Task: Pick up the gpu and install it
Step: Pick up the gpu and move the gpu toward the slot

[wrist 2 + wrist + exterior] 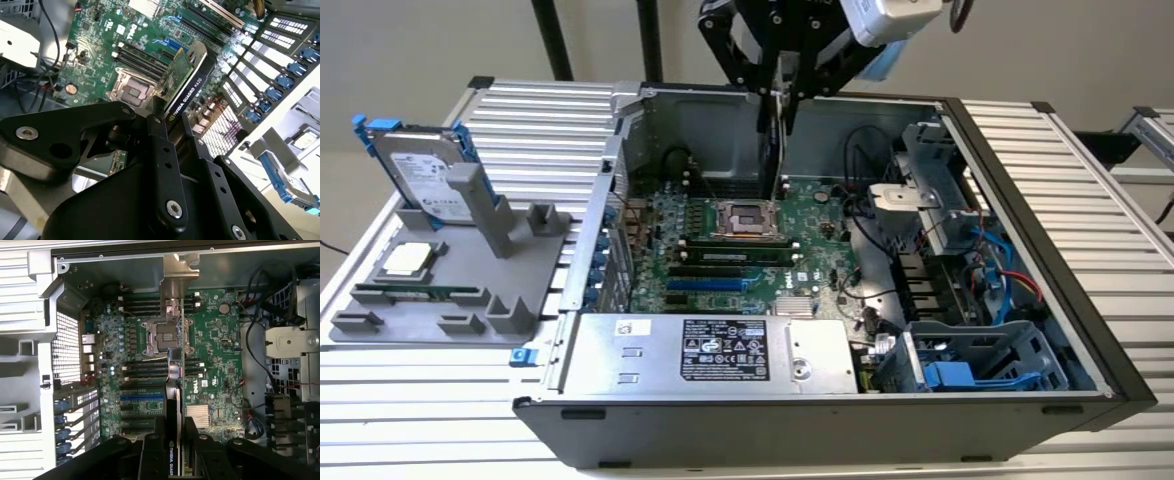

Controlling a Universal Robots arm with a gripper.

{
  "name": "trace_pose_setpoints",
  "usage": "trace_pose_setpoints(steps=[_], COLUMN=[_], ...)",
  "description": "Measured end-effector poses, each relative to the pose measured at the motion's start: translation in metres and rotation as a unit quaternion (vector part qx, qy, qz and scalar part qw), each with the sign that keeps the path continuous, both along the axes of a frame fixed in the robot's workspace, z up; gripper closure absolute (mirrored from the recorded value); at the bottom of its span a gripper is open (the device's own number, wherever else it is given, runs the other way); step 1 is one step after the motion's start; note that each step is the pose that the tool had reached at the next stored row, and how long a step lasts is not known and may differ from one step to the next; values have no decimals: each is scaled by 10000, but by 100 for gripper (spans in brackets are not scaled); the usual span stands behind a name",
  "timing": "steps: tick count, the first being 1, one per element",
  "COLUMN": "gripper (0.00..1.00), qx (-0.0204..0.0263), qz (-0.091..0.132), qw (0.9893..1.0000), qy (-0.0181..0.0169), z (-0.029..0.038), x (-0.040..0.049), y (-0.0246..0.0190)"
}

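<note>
Black fingers (pixel 152 455) of the gripper (pixel 172 437) pinch the gpu (pixel 172 390) tightly between them, holding it edge-on above the motherboard (pixel 220 365), over the CPU socket (pixel 161 335) and toward the case (pixel 1067 260) wall opposite the power supply (pixel 707 350). Cables (pixel 857 225) and a drive cage (pixel 981 360) crowd one side, slot covers (pixel 265 75) the other. The fingers hide the card's gripped end. It is a thin sliver in the exterior view, while the second wrist view shows its black cooler face.
</note>
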State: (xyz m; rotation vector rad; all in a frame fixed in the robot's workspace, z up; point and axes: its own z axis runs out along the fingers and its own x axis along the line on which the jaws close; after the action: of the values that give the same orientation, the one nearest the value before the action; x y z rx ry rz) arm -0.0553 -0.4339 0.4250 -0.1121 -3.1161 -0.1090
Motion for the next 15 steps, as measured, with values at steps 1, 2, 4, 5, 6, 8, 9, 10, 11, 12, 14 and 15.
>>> trace_pose_setpoints(steps=[1,2,4,5,6,8,9,10,11,12,14,15], gripper=[100,100,100,100,100,100,100,100,100,100,100,100], qx=[0,0,0,0,0,0,0,0,0,0,0,0], qz=[0,-1,0,0,0,-1,-1,-1,-1,0,0,0], qw=[10000,10000,10000,10000,10000,10000,10000,10000,10000,10000,10000,10000], qy=[3,6,13,16,19,25,28,31,33,36,38,38], z=[0,0,0,0,0,0,-1,0,0,0,0,0], x=[23,47,96,121,145,191,214,237,258,279,306,306], y=[0,0,0,0,0,0,0,0,0,0,0,0])
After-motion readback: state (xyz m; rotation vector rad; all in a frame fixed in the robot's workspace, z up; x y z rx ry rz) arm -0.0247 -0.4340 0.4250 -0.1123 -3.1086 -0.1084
